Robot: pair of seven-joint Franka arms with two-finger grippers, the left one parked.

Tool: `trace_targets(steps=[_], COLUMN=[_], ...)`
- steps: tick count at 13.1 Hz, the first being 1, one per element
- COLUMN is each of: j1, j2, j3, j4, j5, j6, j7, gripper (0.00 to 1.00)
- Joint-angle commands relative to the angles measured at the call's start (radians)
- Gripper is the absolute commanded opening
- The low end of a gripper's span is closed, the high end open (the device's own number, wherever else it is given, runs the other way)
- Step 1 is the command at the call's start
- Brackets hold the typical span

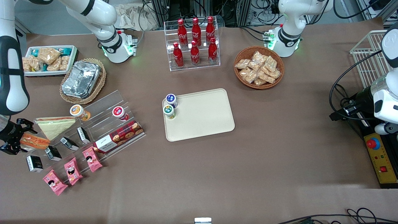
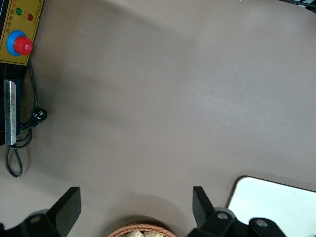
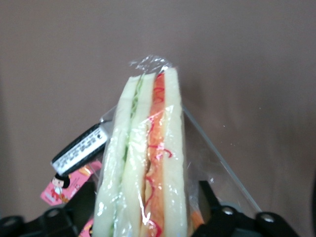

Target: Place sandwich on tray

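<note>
**Sandwich between open fingers at the working arm's end, tray well apart**

Nearest the front camera, three pink snack packets are lying on the lowest step of a clear stepped display stand in a slanting row, with small black-and-white packets just above them on the next step.

A little farther from the camera, at the working arm's end of the table, the gripper is hanging beside that stand with its two fingers closing on the sandwich. In the right wrist view the sandwich is standing up between the gripper fingers, its cut edge showing white bread with a green line and an orange-red line under clear wrap. It is sitting just beside the pale flat triangular sandwich, which is lying on the stand.

On the stand's steps, a red box of biscuits and two small capped bottles are resting.

The tray is lying near the table's middle, well apart from the sandwich. Two small bottles, one blue-capped and one green-capped, are standing at the tray edge nearer the working arm.

Farther still, a foil container is sitting in a wicker basket, a round basket of snacks is sitting toward the parked arm, and a clear rack of red cola bottles is standing between them.
</note>
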State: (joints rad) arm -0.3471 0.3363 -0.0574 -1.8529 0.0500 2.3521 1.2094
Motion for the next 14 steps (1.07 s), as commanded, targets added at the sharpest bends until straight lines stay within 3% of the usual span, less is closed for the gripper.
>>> trace_targets(steps=[1,2,5,8,11,14], j1=[0.01,0.01,0.0,-0.004,-0.004,0.002], j2=[-0.017,-0.017,-0.017,-0.017,0.032,0.026], j3=[0.002,0.002,0.007,-0.001,-0.007,-0.006], j4=[-0.022,-0.02,-0.009,0.029,0.228,0.29], j5=[0.019,0.019,0.036,0.12,0.117,0.12], j6=[0.015,0.015,0.013,-0.023,-0.23,-0.338], j7=[-0.057,-0.059,-0.118,-0.218,-0.22,-0.211], gripper=[0.19,0.01,0.0,0.0,0.0,0.0])
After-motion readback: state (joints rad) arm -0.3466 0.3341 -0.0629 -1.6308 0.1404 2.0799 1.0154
